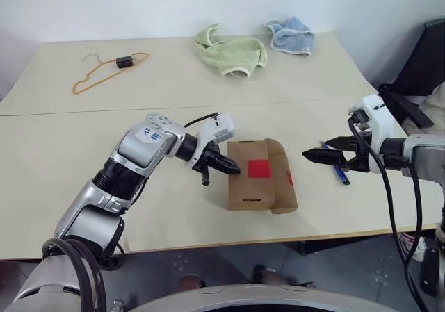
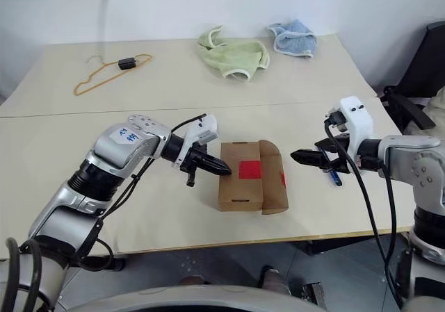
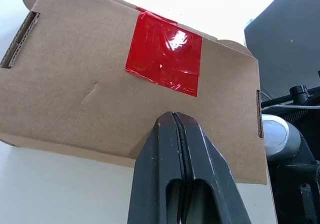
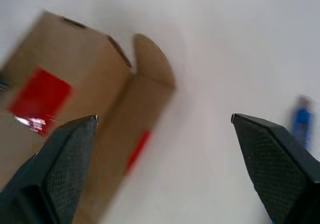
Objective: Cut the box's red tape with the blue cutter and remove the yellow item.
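A small brown cardboard box (image 1: pixel 252 175) is seen lying on the pale table (image 1: pixel 83 138), near the front edge, between the two arms. A bright red square of tape (image 1: pixel 259 167) is stuck on the top of the box, and the lid flap on the robot's right side of the box is standing partly open, with a second strip of red visible on it. The left gripper (image 1: pixel 233 167) is held at the left edge of the box, its two black fingers pressed together, and its tips are placed on or just above the cardboard, short of the red tape; it cannot be told if the box is touched. The right gripper (image 1: pixel 313 154) is held above the table to the right of the box, with its fingers wide apart and nothing between them. The slim dark-blue cutter (image 1: pixel 340 174) is lying on the table just beside the right gripper, partly hidden by it.
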Tool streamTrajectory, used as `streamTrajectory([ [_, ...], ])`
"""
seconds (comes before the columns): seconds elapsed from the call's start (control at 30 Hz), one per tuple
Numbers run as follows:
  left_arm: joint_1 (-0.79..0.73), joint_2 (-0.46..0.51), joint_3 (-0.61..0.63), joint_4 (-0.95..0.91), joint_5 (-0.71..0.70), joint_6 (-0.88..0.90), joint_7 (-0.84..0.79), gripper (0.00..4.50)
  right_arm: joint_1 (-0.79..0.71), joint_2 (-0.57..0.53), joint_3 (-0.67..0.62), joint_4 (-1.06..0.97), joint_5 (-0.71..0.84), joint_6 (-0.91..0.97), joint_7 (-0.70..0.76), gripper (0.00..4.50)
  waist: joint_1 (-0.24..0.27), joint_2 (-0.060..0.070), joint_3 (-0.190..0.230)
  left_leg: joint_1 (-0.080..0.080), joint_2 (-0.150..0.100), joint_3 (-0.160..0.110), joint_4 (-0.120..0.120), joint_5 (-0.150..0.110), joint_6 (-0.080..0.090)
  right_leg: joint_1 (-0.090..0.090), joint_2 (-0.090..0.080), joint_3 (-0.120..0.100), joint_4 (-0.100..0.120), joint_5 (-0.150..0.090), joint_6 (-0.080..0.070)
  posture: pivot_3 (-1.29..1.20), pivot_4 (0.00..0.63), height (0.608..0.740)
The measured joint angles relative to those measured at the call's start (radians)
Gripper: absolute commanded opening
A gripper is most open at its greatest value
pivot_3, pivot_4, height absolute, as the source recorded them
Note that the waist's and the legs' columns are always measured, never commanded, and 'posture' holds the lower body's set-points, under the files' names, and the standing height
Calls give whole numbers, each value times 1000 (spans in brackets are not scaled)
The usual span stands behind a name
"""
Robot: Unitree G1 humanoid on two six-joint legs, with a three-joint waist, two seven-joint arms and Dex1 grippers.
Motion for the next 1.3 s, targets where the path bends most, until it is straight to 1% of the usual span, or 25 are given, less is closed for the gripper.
streamTrajectory([
  [0.07,0,1,0,-4,0,6,2,0,14,26,3,56,57,11,-1,4459,0,0,0,0,0,1,0,0,0,0,0,1,0,0,0,0,150,740],
  [0.23,2,11,2,-22,0,28,3,0,85,26,19,148,179,11,6,4459,-1,0,0,1,0,2,-1,0,0,0,0,1,0,0,0,0,150,740],
  [0.4,17,39,9,-80,0,70,13,0,89,40,56,209,209,12,22,4459,-12,0,0,3,0,3,-1,0,0,0,0,3,1,0,0,0,150,740],
  [0.6,49,75,34,-160,-11,135,30,0,80,78,109,302,209,6,58,4459,-24,0,0,3,0,3,-1,0,0,0,0,4,1,0,0,0,150,740],
  [0.77,61,88,43,-199,-26,182,46,0,55,85,183,352,186,-54,114,4459,-25,0,0,4,0,3,-2,0,0,0,0,4,1,0,0,0,150,740],
  [0.97,69,106,50,-215,-35,195,52,0,32,87,229,391,164,-103,165,4459,-27,0,0,4,0,4,-1,0,0,0,0,5,2,0,0,0,150,740],
  [1.1,66,105,48,-208,-35,195,53,0,-15,106,281,446,131,-145,198,4459,-28,0,0,5,0,4,-1,0,0,0,0,5,3,0,0,0,150,740],
  [1.3,49,103,32,-186,-32,190,45,0,-20,104,309,462,102,-184,244,4459,-27,0,0,7,0,4,-1,0,0,2,0,6,3,0,0,0,150,740],
])
